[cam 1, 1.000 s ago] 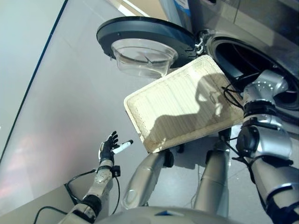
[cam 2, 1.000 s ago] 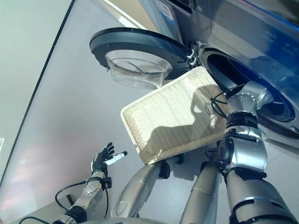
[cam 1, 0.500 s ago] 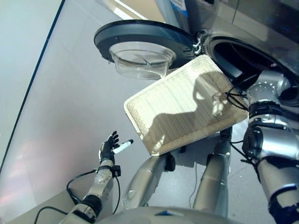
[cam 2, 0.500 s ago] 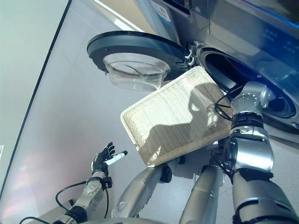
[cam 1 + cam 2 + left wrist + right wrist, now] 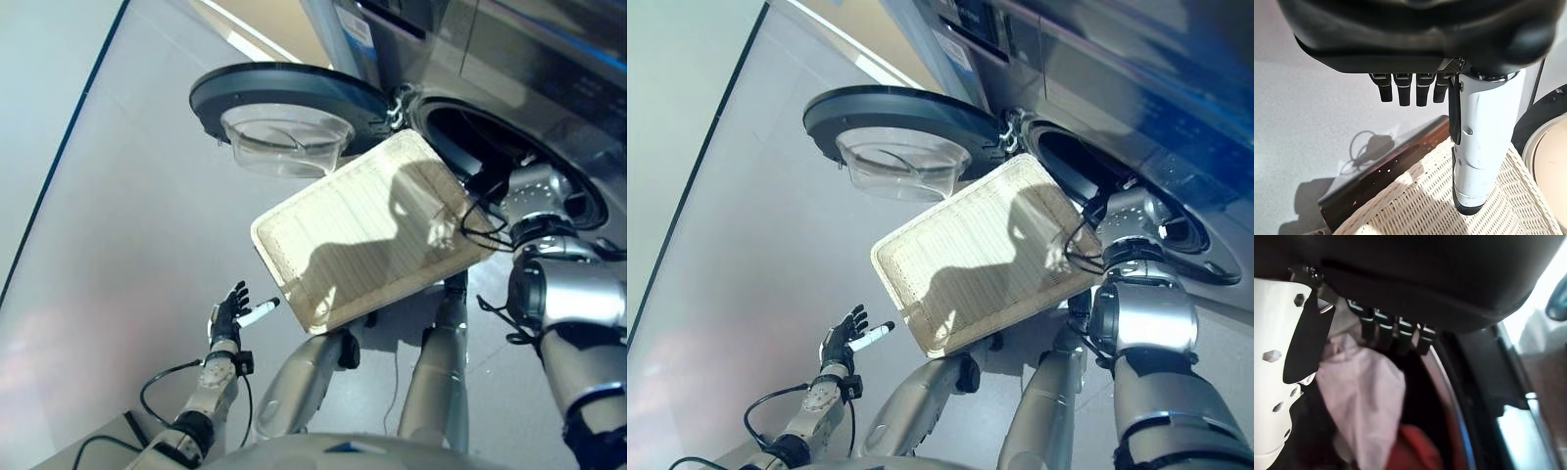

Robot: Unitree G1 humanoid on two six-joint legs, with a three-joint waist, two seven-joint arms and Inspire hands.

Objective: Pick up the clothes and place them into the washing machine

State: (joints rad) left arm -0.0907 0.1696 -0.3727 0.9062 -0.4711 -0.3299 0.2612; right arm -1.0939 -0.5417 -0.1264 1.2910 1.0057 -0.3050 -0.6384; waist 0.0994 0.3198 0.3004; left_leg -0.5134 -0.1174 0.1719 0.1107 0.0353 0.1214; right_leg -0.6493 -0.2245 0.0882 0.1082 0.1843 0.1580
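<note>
The washing machine's drum (image 5: 490, 137) stands open, its round door (image 5: 284, 93) swung out to the left. My right arm (image 5: 544, 196) reaches into the opening, so the hand is hidden in the eye views. In the right wrist view my right hand (image 5: 1425, 279) is inside the drum with its fingers straight. A pale pink cloth (image 5: 1366, 396) lies just past them, beside a red cloth (image 5: 1410, 450). My left hand (image 5: 230, 311) hangs low at the left, open and holding nothing.
A pale wicker basket (image 5: 353, 245) with nothing in it sits tilted in front of the drum, between my arms; its weave (image 5: 1440, 205) shows below the left hand. Grey floor (image 5: 118, 215) spreads to the left of the machine.
The camera has shifted a little toward the machine. My right arm stays in the drum opening, slightly further in. The left hand and the basket have not moved.
</note>
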